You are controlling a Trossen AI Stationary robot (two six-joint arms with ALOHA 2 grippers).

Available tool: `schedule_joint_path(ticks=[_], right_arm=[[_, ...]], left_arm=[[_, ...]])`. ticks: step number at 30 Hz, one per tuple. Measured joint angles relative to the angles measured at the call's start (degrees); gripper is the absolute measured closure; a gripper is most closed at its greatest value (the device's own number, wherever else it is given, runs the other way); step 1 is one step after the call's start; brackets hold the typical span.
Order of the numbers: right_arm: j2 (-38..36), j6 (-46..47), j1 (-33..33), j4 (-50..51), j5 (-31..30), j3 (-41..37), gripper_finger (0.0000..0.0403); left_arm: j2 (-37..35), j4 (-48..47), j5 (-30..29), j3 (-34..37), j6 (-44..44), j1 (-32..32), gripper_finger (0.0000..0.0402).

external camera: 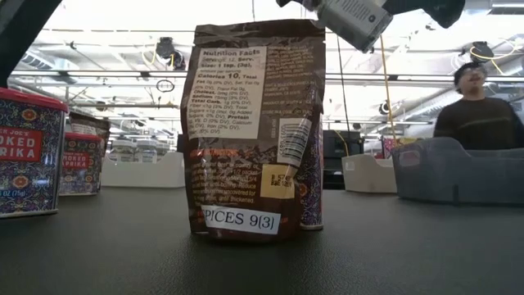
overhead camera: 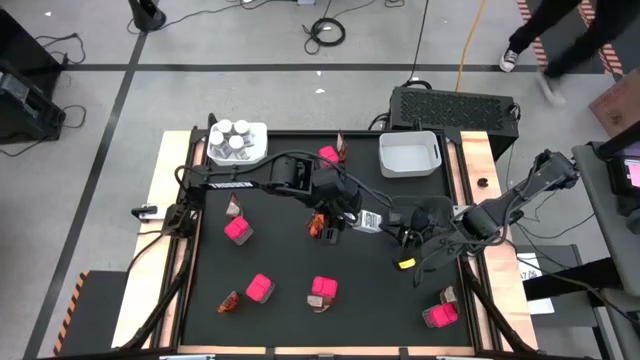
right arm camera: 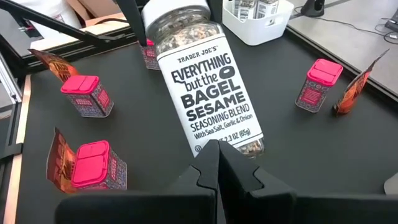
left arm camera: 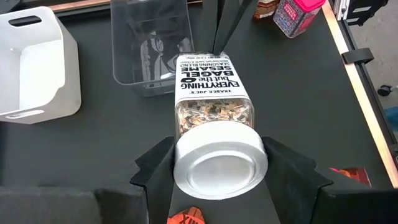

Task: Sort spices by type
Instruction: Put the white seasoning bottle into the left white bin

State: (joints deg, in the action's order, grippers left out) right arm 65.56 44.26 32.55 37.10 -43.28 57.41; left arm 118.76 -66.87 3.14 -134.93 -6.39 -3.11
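A clear jar [left arm camera: 214, 93] of bagel seasoning with a white cap is up in the air over the table's middle [overhead camera: 371, 220], between my two grippers. My left gripper [left arm camera: 221, 168] is shut on its cap end. My right gripper [right arm camera: 216, 155] is shut, its tips at the jar's base end. More jars stand in a white bin [overhead camera: 237, 142] at the far left. Pink cube boxes [overhead camera: 238, 229] [overhead camera: 259, 288] [overhead camera: 323, 290] and orange-brown sachets [overhead camera: 233, 205] [overhead camera: 230, 300] stand scattered on the black tabletop. My left gripper pinches the jar by its white cap [left arm camera: 217, 165], one finger [left arm camera: 158, 171] on each side, coming level from the table's left. The jar is lifted clear and points away from the fingers toward the right arm. My right gripper's shut tips sit at the jar's base [right arm camera: 233, 146]; I cannot tell whether they touch it.
An empty white bin [overhead camera: 410, 155] sits at the far right, and a clear bin [left arm camera: 149, 50] stands just beyond the jar. A sachet [overhead camera: 320, 225] stands below the left gripper. A pink box [overhead camera: 440, 316] and a sachet [overhead camera: 447, 295] are near the right corner. A person [external camera: 479, 106] is behind the table.
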Motion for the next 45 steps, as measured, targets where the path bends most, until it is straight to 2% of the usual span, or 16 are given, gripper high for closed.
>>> schedule_joint_path(ticks=[8,13,19,29,32,37,41,45], right_arm=[[1.0,-0.1,-1.5,-0.1,0.7,0.0,0.0403],[2.0,-3.2,-2.2,-0.5,5.9,0.0,0.0403],[-1.9,-8.1,-2.2,-0.7,7.6,2.6,0.0403],[-4.2,-13.5,-2.1,-2.6,7.6,4.1,0.0403],[-4.1,-13.5,-2.1,-2.6,7.6,4.1,0.0403],[-3.8,-13.5,-2.1,-2.5,7.6,4.1,0.0403],[-3.8,-13.5,-2.1,-2.5,7.6,4.1,0.0403],[-3.8,-13.5,-2.1,-2.6,7.6,4.1,0.0403]], left_arm=[[0.0,0.1,-0.2,0.0,0.0,0.0,0.0195],[-0.5,0.1,-0.1,0.0,-0.1,0.0,0.0195],[-3.7,-3.5,-2.5,0.0,-0.5,2.2,0.0195],[-9.7,-22.2,-10.8,0.0,-0.4,9.5,0.0195],[-11.6,-22.5,-11.6,0.1,-0.6,11.8,0.0195],[-13.8,-22.0,-13.4,0.1,-7.0,15.3,0.0195],[-14.8,-22.2,-10.2,0.2,-6.0,19.3,0.0195],[-16.7,-22.6,-9.4,0.1,-4.5,22.7,0.0195]])
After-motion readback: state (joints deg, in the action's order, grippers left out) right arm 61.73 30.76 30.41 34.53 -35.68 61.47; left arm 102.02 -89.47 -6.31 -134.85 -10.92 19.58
